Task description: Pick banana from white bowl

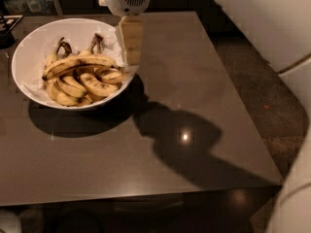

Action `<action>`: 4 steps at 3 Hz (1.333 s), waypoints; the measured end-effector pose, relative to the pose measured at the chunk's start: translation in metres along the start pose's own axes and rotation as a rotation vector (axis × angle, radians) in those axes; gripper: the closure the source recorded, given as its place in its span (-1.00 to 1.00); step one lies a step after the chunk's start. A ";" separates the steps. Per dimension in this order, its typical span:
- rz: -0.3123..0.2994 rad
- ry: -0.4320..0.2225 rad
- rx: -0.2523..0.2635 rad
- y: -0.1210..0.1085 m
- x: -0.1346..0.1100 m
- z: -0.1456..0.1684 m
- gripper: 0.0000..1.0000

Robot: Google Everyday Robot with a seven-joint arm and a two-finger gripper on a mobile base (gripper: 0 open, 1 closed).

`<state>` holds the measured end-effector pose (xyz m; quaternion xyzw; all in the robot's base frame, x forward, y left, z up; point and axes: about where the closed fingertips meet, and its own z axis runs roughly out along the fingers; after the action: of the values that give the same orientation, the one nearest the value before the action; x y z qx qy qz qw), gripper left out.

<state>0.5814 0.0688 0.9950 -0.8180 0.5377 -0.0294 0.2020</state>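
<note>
The white bowl [29, 42] stands at the table's back left and holds several bananas. The longest banana [77, 63] lies across the top of the pile, gently curved, yellow with dark streaks and dark tips. Shorter spotted bananas [95, 85] lie below it. My gripper [130, 57] hangs from the white wrist at the top of the view and points down over the bowl's right rim, just right of the long banana's right tip. It holds nothing that I can see.
The dark grey table [194, 96] stretches right and forward of the bowl, with the arm's shadow on it. Dark objects [7, 30] sit at the far left edge. A pale surface [272, 18] rises to the right past the table's edge.
</note>
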 end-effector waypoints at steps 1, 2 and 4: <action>0.016 -0.006 0.014 -0.003 -0.005 0.002 -1.00; 0.043 0.003 0.014 0.002 0.000 0.004 -1.00; 0.162 0.031 -0.091 0.006 -0.005 0.062 -0.54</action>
<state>0.5910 0.0895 0.9373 -0.7795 0.6061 -0.0011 0.1580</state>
